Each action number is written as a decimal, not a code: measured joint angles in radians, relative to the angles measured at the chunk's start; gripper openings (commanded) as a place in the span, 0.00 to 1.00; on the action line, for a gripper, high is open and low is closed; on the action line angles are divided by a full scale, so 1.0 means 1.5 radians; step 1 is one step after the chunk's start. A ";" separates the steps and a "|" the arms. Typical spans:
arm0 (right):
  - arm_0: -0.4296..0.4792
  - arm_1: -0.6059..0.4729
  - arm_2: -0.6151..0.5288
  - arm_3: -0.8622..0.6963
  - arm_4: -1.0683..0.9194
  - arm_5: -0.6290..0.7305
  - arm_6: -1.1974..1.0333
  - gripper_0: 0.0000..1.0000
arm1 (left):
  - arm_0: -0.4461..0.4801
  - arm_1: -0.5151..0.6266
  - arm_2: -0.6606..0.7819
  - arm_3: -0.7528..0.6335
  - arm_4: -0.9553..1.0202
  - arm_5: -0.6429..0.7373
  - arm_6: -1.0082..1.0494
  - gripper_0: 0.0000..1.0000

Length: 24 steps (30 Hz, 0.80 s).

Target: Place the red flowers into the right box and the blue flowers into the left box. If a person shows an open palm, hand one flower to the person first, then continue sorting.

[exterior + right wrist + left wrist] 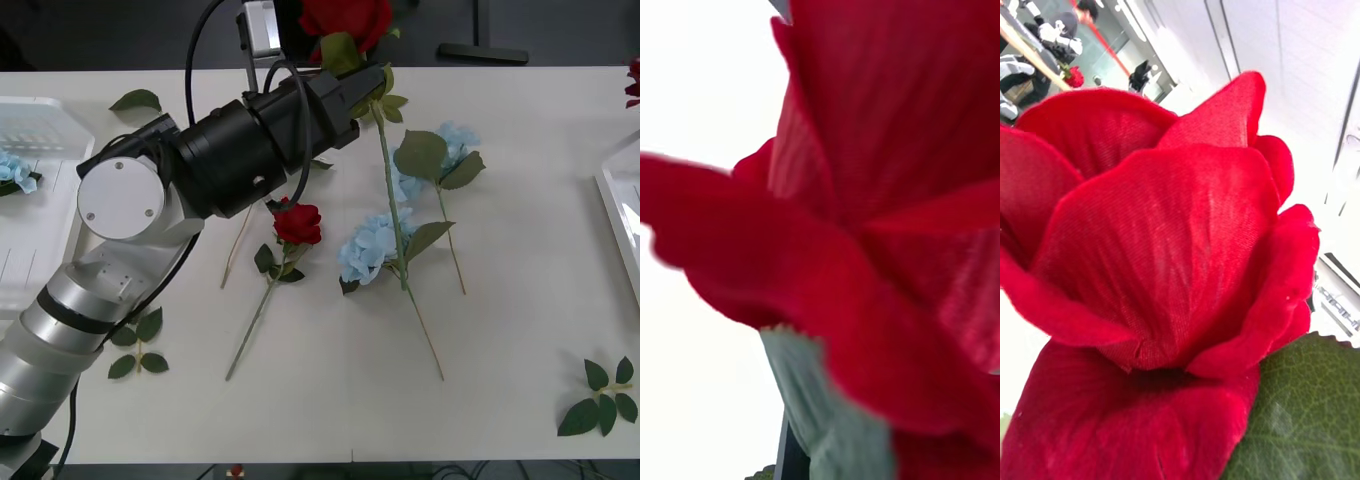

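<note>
My left gripper (368, 88) reaches over the table's far middle, shut on the stem of a red flower whose bloom (345, 20) is raised; its long stem (400, 240) slants down over the blue flowers. That bloom (1165, 247) sits right against the left wrist camera. Another red flower (298, 223) lies on the table below the arm. Two blue flowers (372, 245) (445, 150) lie mid-table. The left box (45, 103) holds a blue flower (12, 170). The right box (612, 195) shows its rim. A red bloom (865, 225) is close before the right wrist camera.
Loose green leaf sprigs lie at the near left (138, 350) and near right (603, 400), and a single leaf (135, 100) lies at the far left. A red bloom (633, 85) shows at the right edge. A bare stem (238, 245) lies by the arm.
</note>
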 measured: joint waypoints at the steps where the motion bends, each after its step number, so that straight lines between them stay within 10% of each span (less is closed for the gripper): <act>1: 0.000 -0.004 0.000 0.023 0.017 -0.019 0.010 0.00 | -0.006 0.000 0.000 0.003 0.000 0.000 0.000 0.00; 24: 0.000 -0.038 0.037 0.323 0.334 -0.283 0.065 0.00 | -0.035 -0.016 0.000 0.026 0.000 -0.005 0.000 0.00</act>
